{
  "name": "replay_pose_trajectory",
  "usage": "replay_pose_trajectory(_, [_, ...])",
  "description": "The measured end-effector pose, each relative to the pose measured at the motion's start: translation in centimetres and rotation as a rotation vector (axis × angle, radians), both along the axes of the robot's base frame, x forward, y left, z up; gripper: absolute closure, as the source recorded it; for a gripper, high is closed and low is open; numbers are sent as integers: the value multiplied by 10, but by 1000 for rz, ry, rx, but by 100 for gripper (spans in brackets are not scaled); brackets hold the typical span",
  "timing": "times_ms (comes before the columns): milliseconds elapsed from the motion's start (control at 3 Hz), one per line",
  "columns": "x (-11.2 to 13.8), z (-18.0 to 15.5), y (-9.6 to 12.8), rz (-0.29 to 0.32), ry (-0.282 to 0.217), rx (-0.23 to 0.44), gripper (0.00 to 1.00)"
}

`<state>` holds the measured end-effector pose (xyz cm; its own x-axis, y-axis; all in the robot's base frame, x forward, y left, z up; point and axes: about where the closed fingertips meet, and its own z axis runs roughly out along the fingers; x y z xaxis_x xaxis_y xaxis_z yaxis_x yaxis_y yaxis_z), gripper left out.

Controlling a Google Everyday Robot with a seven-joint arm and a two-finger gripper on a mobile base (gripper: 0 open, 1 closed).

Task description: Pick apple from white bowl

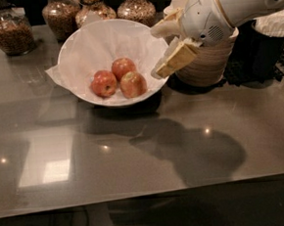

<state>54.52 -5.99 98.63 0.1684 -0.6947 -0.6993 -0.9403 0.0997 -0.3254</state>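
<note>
The white bowl [85, 48], wide and lined with crinkled white paper, stands at the back middle of the grey table. Three red apples lie in it. The apple [133, 84] with a paler yellow-orange blush is the right-hand one. A redder apple [104, 83] lies to its left and another [123, 67] behind it. My gripper [159, 50] hangs over the bowl's right rim, above and to the right of the apples. It is partly open, with its cream fingers [175, 60] pointing left toward the bowl.
Several glass jars of brown food [11, 31] line the back edge. Stacked off-white disposable bowls [208, 66] stand right of the white bowl, partly behind my arm. A dark object [262, 51] sits at the far right. The table's front edge [138, 193] is near.
</note>
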Motion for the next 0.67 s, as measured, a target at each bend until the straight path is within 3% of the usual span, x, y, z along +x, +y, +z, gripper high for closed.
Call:
replay_pose_trajectory(333, [9, 3, 13, 22, 10, 36, 23])
replay_pose_trajectory(667, [24, -20, 20, 27, 56, 20, 15])
